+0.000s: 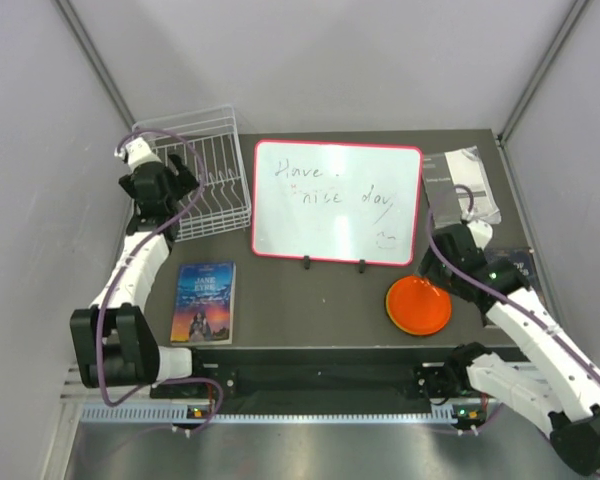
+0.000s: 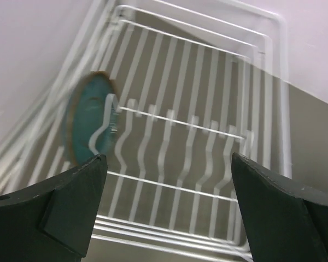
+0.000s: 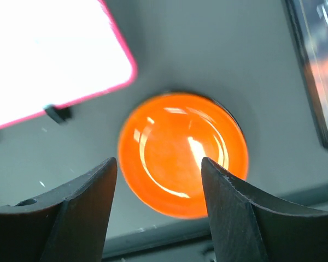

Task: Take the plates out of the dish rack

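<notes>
1. Hovering at the dish rack [image 1: 205,180], the left gripper [image 2: 168,158] has its two fingers spread wide and holds nothing.
2. The dark teal plate [image 2: 87,128] stands on edge among the rack's upright prongs. It is just past the tip of the left-hand finger [image 2: 71,213] and outside the gap, not between the fingers.
3. The plate's thin rim runs away from the fingers, roughly along the reach, and its round face is turned sideways toward the gap.
4. Straight ahead of the gap, only bare wire shows. No other plate can be seen in the rack from this wrist.
5. The right gripper [image 3: 158,161] is only partly open and empty. The orange plate [image 3: 183,155] lies face up on the table [image 3: 208,49], directly below and between its fingers. A dark edge shows at the plate's far side, and it cannot be told whether another plate lies underneath.
6. The red-framed whiteboard [image 3: 44,49] sits beyond the right gripper's left-hand finger, apart from the orange plate.
7. Judgement: the teal plate is the one left to unload, and the left arm is much the nearer. The fingers would likely need to shift toward the left-hand side so that the rim falls inside the gap before they close.
</notes>
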`<state>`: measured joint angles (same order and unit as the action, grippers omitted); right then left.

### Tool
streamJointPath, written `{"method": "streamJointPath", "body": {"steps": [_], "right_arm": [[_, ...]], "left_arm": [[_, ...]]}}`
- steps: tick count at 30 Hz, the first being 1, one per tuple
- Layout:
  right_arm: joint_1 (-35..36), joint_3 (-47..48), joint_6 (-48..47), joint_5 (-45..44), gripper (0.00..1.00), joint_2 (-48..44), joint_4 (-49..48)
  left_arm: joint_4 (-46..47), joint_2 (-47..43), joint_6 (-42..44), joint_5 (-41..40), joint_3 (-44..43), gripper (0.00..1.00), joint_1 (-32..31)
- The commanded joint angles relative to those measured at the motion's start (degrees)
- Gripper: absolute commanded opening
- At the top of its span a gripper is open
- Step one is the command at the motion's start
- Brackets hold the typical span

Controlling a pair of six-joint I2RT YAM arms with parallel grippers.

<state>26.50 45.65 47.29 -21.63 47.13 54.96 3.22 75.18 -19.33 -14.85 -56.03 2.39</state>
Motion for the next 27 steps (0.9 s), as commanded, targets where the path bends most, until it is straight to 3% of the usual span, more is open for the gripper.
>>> {"method": "streamJointPath", "body": {"steps": [1, 9, 16, 21, 23, 27], "right_arm": [[0.1, 5.8, -8.0, -1.3, 0.63, 7.6, -10.6], [0.1, 7.3, -11.9, 1.7, 0.63, 16.0, -16.9], [0.0, 7.9, -13.2, 2.6, 0.63, 19.9, -18.5], [0.0, 7.5, -13.9, 2.8, 0.63, 20.6, -19.2], [0.0, 7.5, -13.9, 2.8, 0.63, 21.0, -19.1], [-0.2, 7.1, -13.9, 3.1, 0.63, 21.5, -19.5]], "left_arm": [[5.6, 2.1, 4.2, -9.2, -0.9, 0.99, 2.9], [11.9, 7.0, 5.3, -6.8, 1.5, 0.9, 8.3], [12.3, 11.9, 5.6, -6.2, -0.1, 0.78, 9.0], [12.7, 15.4, 5.3, -6.5, -1.1, 0.76, 9.7], [13.1, 16.3, 5.4, -6.7, -1.4, 0.7, 10.0], [13.6, 19.1, 5.2, -6.4, -2.3, 0.71, 10.3]]}}
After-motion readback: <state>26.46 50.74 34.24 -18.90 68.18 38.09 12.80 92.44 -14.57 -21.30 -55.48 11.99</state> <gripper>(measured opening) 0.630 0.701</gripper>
